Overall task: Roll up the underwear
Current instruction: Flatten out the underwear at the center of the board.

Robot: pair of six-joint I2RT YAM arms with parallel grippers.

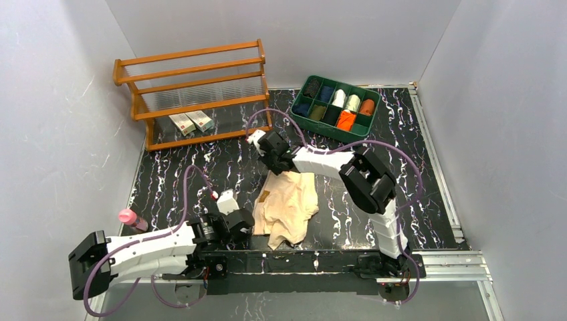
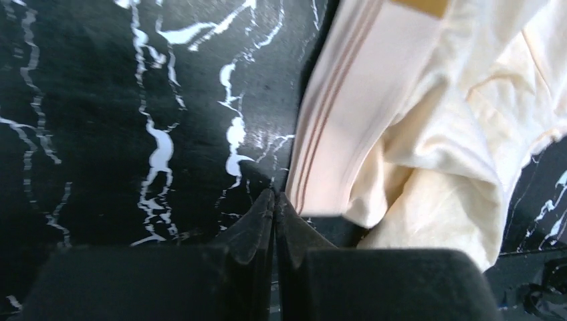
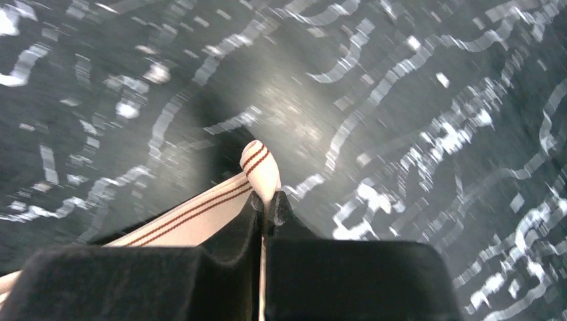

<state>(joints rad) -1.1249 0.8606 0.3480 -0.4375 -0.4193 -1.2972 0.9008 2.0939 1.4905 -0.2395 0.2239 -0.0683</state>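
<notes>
The tan underwear (image 1: 289,208) lies crumpled mid-frame on the black marbled table (image 1: 180,180), with open tabletop to its left and right and grey walls (image 1: 53,100) around. My right gripper (image 3: 265,200) is closed, pinching its striped waistband (image 3: 194,217); only that wrist view shows the pinch. My left gripper (image 2: 275,197) is closed at the band's near corner, but I cannot tell whether it has caught any cloth.
</notes>
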